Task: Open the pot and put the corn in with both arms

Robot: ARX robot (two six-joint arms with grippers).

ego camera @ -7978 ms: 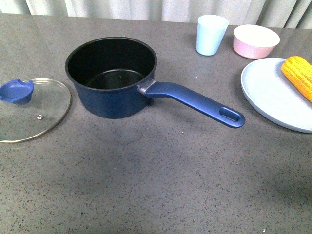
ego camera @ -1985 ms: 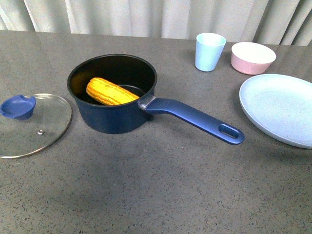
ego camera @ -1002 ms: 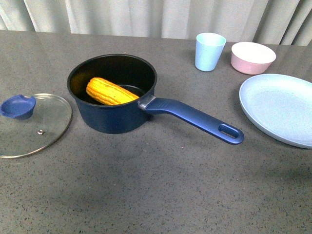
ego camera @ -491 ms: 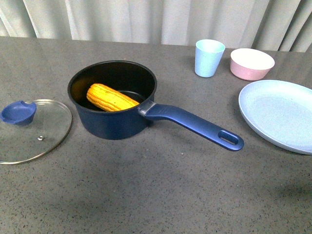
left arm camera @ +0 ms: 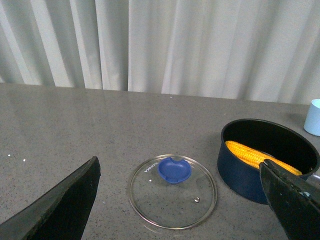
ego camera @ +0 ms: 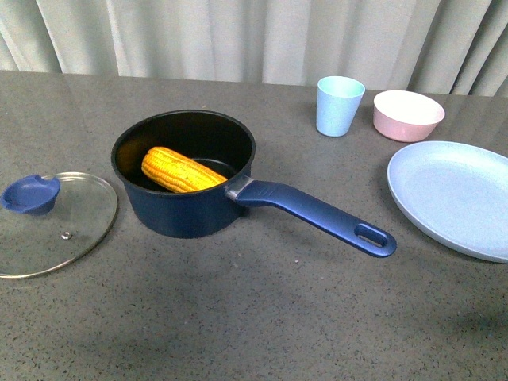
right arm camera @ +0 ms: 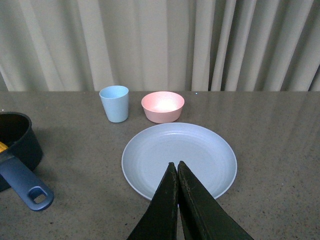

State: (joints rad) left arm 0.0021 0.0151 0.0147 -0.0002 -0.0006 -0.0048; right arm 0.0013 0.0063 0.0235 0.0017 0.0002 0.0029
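The navy-blue pot (ego camera: 186, 208) stands open on the grey table, its long handle (ego camera: 317, 214) pointing right. The yellow corn (ego camera: 181, 171) lies inside it, and shows in the left wrist view (left arm camera: 260, 158) too. Neither arm shows in the front view. My left gripper (left arm camera: 180, 172) is open and empty, raised above the table with the glass lid between its fingers in view. My right gripper (right arm camera: 176, 166) is shut and empty, raised over the near side of the pale blue plate (right arm camera: 220, 160). The pot's handle end (right arm camera: 31, 192) shows in the right wrist view.
The glass lid (ego camera: 55, 226) with a blue knob (ego camera: 30, 194) lies flat left of the pot. A pale blue cup (ego camera: 339, 105) and a pink bowl (ego camera: 408, 115) stand at the back right. The empty pale blue plate (ego camera: 452, 194) lies at the right. Curtains hang behind.
Eight seconds ago the corn lay on the plate and the pot was empty; the corn now lies in the pot. Over the last second the front view has tilted, so everything sits lower in frame.
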